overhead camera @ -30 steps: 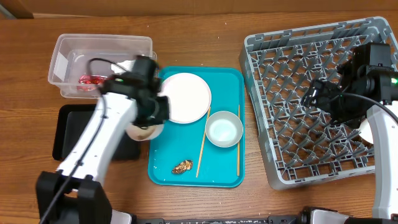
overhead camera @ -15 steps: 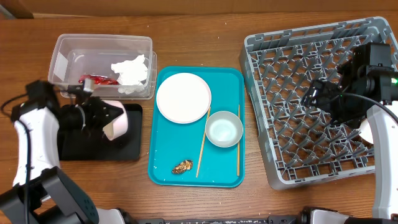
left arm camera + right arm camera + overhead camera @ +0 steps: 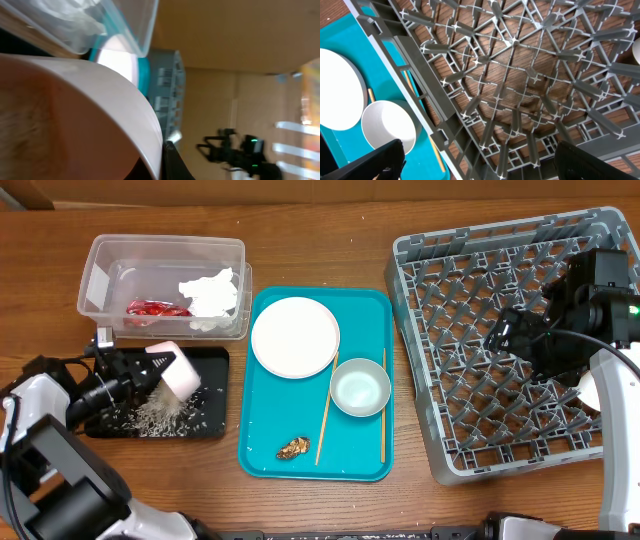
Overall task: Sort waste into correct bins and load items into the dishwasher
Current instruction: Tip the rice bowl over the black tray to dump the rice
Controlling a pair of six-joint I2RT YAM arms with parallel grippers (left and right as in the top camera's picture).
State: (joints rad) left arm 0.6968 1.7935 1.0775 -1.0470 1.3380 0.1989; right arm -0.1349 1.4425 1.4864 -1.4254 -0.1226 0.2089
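Observation:
My left gripper (image 3: 148,370) is shut on a pale pink bowl (image 3: 177,371) and holds it tipped on its side over the black tray (image 3: 212,358). Loose white rice (image 3: 160,416) lies scattered on that tray. The bowl fills the lower left of the left wrist view (image 3: 75,115). The clear tub (image 3: 100,255) holds the red wrapper (image 3: 155,308) and the white napkin (image 3: 210,293). My right gripper (image 3: 515,335) is open and empty above the grey dish rack (image 3: 460,300), which also shows in the right wrist view (image 3: 520,75).
The teal serving tray (image 3: 365,315) holds a white plate (image 3: 295,337), a small white bowl (image 3: 360,388), two chopsticks (image 3: 325,420) and a brown scrap (image 3: 293,448). The plate (image 3: 335,90) and bowl (image 3: 387,127) also show in the right wrist view.
My left arm has swung left from the teal tray with the bowl, then tipped it over the black tray. Rice now lies on the tray. The right arm has not moved.

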